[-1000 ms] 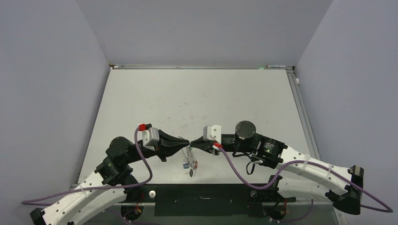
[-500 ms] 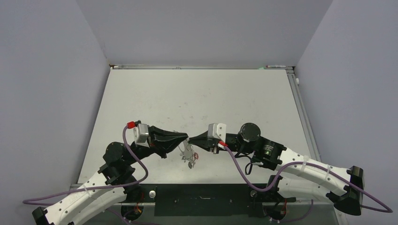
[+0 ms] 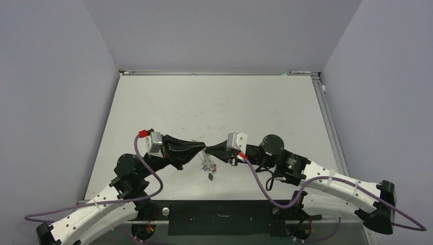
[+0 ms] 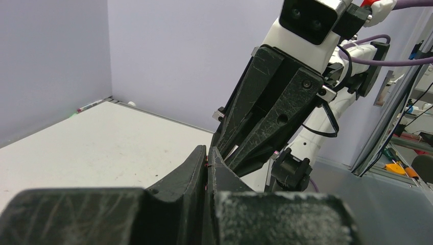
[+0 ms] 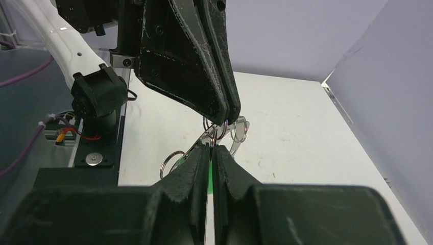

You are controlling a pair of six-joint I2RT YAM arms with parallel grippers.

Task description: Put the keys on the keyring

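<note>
- My left claw and right claw are meeting tip to tip in the air above the near middle of the worktop, a matte, off-white surface with faint scuffs.
- Both claws are showing as black, wedge-shaped plastic fingers, scratched and dusty, tapering to narrow points.
- My left claw is pressing its fingers fully together. From the right wrist view, its tips are pinching the thin silver-grey wire of the keyring, though the contact itself is too small to see sharply.
- Small round split rings of shiny wire are hanging off the keyring just under those tips.
- My right claw is also squeezing tight, with only a hairline gap between its fingers. A sliver of green is showing in that gap, which is looking like the green-tagged key clamped there.
- The rest of the keys are dangling in a small cluster directly below the two claw tips, above the worktop, with specks of red and blue plastic showing among the tiny silver metal pieces.
- From above, the cluster is too small for me to be telling which key is hanging from which ring.
</note>
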